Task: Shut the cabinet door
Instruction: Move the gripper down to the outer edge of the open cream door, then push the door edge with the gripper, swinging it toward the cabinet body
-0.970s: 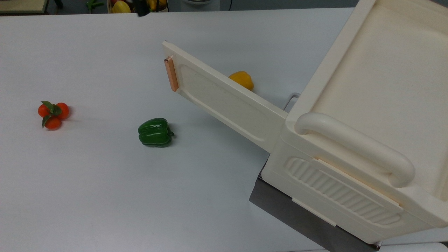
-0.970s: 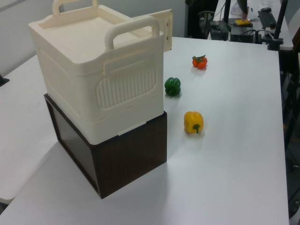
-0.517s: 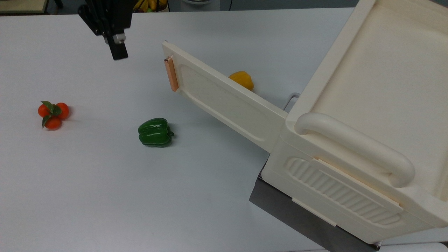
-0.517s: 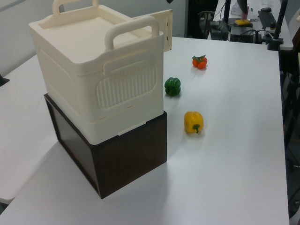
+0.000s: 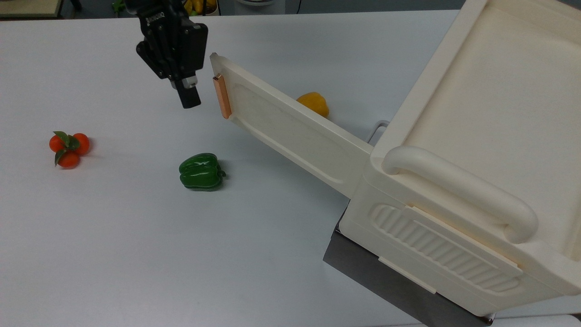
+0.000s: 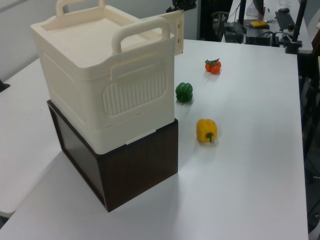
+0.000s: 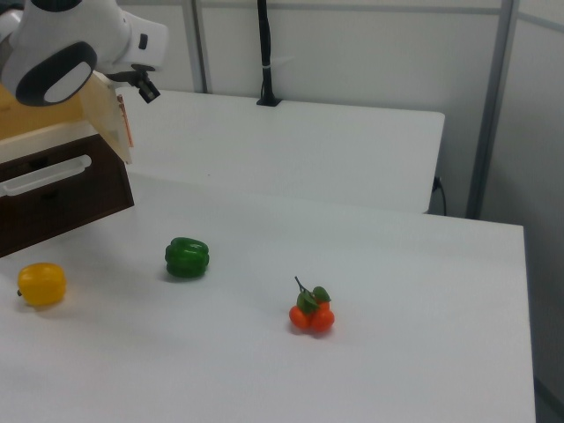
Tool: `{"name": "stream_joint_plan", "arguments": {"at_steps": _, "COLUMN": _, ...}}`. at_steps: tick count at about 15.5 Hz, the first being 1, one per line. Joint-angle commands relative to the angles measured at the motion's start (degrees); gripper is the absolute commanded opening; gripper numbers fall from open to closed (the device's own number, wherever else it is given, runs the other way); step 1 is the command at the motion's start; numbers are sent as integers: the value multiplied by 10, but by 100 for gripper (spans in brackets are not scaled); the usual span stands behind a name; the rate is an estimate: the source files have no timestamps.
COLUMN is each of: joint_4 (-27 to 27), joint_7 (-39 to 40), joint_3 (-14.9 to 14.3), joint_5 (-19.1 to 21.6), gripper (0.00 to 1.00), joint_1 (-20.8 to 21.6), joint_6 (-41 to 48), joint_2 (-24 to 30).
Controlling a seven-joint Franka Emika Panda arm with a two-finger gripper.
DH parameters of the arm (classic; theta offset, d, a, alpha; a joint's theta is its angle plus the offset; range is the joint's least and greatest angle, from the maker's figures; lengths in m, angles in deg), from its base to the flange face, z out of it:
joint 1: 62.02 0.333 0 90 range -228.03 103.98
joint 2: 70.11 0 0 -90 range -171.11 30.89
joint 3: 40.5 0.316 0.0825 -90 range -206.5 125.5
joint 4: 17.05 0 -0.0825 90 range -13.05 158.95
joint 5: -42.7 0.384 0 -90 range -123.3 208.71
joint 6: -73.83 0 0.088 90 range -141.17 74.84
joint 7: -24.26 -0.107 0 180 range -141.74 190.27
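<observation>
A: Gripper [image 5: 188, 101] position was logged just beside the copper-orange handle [image 5: 222, 96], on the top view's left; fingers were closed. It had descended from the table's far edge within one second.

B: Cabinet door [image 5: 290, 127] stood wide open from the cabinet [image 5: 458, 190], unmoved. Judged: approach stage, push pending.

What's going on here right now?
The robot arm has brought its gripper next to the free end of the cabinet door, just to the top view's left of the small copper handle, without touching it as far as I can tell. The door stands wide open, swung out from the cabinet. On the table lie a green pepper, a yellow pepper behind the door, and a bunch of small tomatoes.
</observation>
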Motion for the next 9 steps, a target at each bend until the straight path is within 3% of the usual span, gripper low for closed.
{"name": "stream_joint_plan", "arguments": {"at_steps": 1, "joint_4": 11, "joint_7": -6, "joint_3": 14, "joint_5": 10, "gripper": 0, "joint_1": 3, "joint_6": -5, "joint_2": 3}}
{"name": "stream_joint_plan", "arguments": {"at_steps": 9, "joint_4": 12, "joint_7": -2, "joint_3": 14, "joint_5": 5, "gripper": 0, "joint_1": -1, "joint_6": 114, "joint_2": 12}}
